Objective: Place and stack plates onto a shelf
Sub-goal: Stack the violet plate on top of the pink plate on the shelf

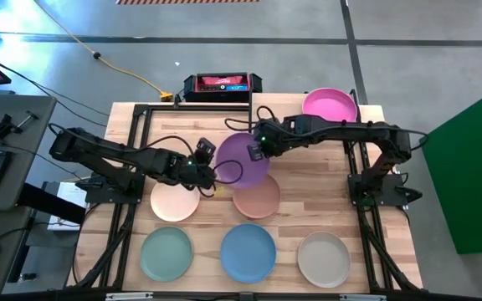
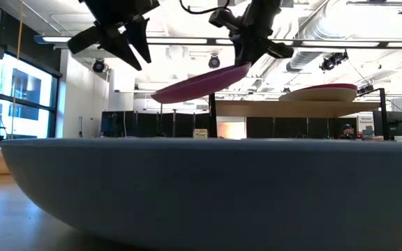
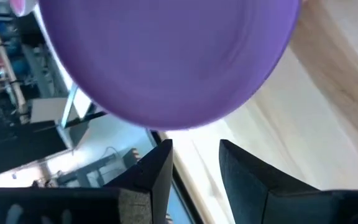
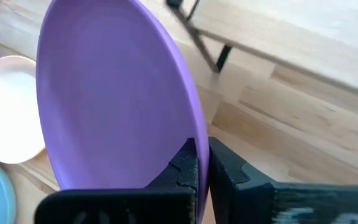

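At centre frame in the high view, the purple plate [image 1: 243, 158] is pinched at its rim by the right pincer [image 1: 256, 152]; the left pincer [image 1: 207, 173], jaws spread, sits just beside it. A handover seems complete; carrying to the shelf [image 4: 303, 37] is judged next.

purple plate [image 1: 243, 157], pink plate [image 1: 330, 104], blue plate [image 1: 248, 252]

Purple plate [image 1: 243, 159] tilted in midair above the table, magenta pink plate [image 1: 330, 104] on the shelf [image 1: 375, 111].
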Robot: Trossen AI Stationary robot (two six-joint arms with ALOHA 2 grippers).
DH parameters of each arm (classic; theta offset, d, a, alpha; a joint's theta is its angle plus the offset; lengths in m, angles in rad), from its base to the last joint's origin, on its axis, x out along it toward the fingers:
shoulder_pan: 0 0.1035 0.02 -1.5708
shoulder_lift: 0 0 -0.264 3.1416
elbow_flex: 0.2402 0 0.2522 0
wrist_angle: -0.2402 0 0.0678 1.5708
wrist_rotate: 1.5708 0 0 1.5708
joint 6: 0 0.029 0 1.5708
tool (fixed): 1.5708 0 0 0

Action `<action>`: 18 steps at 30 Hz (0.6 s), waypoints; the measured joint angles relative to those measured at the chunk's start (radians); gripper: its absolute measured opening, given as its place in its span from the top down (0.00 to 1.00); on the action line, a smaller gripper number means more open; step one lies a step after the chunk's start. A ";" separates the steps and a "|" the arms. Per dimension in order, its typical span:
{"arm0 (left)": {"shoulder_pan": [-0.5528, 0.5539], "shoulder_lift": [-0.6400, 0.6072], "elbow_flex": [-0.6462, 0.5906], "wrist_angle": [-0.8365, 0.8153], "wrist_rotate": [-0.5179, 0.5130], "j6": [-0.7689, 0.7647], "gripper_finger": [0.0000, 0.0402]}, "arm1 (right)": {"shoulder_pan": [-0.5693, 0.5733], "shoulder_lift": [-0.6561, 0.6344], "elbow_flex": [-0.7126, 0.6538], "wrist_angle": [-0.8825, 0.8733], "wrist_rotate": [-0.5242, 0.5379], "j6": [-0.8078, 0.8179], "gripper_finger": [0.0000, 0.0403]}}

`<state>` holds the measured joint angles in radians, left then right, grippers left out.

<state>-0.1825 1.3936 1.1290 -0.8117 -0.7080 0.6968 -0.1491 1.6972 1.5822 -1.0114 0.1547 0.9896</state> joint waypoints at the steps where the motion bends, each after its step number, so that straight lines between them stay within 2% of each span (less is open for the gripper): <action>1: 0.000 -0.004 0.000 -0.006 -0.005 -0.014 0.70 | -0.008 -0.009 0.000 -0.007 -0.001 -0.004 1.00; 9: 0.019 -0.026 -0.001 -0.023 -0.010 -0.142 0.71 | -0.097 -0.161 0.000 -0.034 0.026 -0.084 1.00; 18: 0.114 -0.038 -0.001 -0.026 -0.003 -0.275 0.71 | -0.319 -0.369 0.000 -0.138 0.032 -0.167 1.00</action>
<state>-0.0689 1.3561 1.1278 -0.8375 -0.7111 0.4222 -0.4685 1.3286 1.5822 -1.1495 0.1868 0.8230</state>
